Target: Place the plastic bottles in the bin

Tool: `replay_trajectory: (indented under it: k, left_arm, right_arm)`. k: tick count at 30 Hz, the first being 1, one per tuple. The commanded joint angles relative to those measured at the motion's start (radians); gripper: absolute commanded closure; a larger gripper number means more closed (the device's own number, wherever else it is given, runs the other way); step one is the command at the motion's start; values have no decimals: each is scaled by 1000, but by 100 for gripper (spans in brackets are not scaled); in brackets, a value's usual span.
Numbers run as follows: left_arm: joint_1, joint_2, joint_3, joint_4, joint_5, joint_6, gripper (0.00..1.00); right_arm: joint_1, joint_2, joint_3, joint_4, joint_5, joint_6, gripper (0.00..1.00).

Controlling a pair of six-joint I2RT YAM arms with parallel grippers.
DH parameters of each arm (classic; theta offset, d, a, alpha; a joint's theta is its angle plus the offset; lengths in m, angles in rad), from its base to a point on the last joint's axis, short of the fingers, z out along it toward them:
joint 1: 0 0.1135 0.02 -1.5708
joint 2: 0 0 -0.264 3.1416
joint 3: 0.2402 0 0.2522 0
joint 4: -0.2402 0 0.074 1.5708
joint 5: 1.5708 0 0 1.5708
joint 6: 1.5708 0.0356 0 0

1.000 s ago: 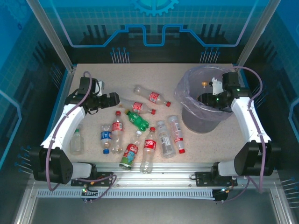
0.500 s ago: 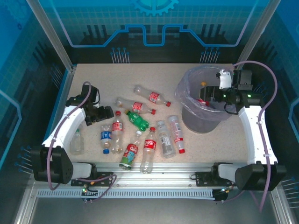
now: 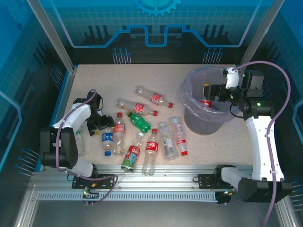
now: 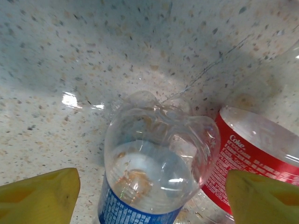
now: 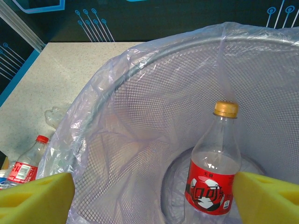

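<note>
Several plastic bottles lie on the table, among them a green one (image 3: 138, 121) and red-labelled ones (image 3: 154, 98) (image 3: 150, 150). My left gripper (image 3: 101, 124) (image 4: 152, 196) is down at the base end of the blue-labelled bottle (image 3: 108, 140) (image 4: 154, 158). Its yellow fingers (image 4: 39, 198) stand either side of that bottle, open, with a gap showing on the left side. A red Coke bottle (image 4: 247, 149) lies against it on the right. My right gripper (image 3: 208, 91) (image 5: 152, 200) hangs open over the bin (image 3: 203, 120) (image 5: 140, 65). A red-labelled, yellow-capped bottle (image 5: 212, 182) (image 3: 204, 102) stands loose inside.
A clear bottle (image 3: 78, 142) lies by the left arm's base. Two clear bottles (image 3: 166, 139) (image 3: 179, 135) lie just left of the bin's foot. Blue walls enclose the table on three sides.
My left gripper came down and nearer onto the blue-labelled bottle, its jaws narrowing. My right arm rose above the bin, and the red-labelled bottle now rests inside.
</note>
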Motion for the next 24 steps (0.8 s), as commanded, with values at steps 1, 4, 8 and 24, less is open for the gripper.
replay_trajectory:
  k: [1, 4, 8, 24]
  left_arm:
    - [9, 33, -31, 7, 76, -16, 16]
    - [9, 56, -46, 26, 83, -14, 16]
    - [9, 74, -54, 45, 85, -10, 22]
    - [9, -55, 86, 23, 136, -7, 40]
  right_arm:
    - [-12, -5, 10, 13, -8, 4, 12]
    - [-12, -7, 10, 20, -7, 7, 12]
    - [-12, -6, 11, 21, -6, 7, 11]
    - [-3, -42, 56, -47, -77, -6, 12]
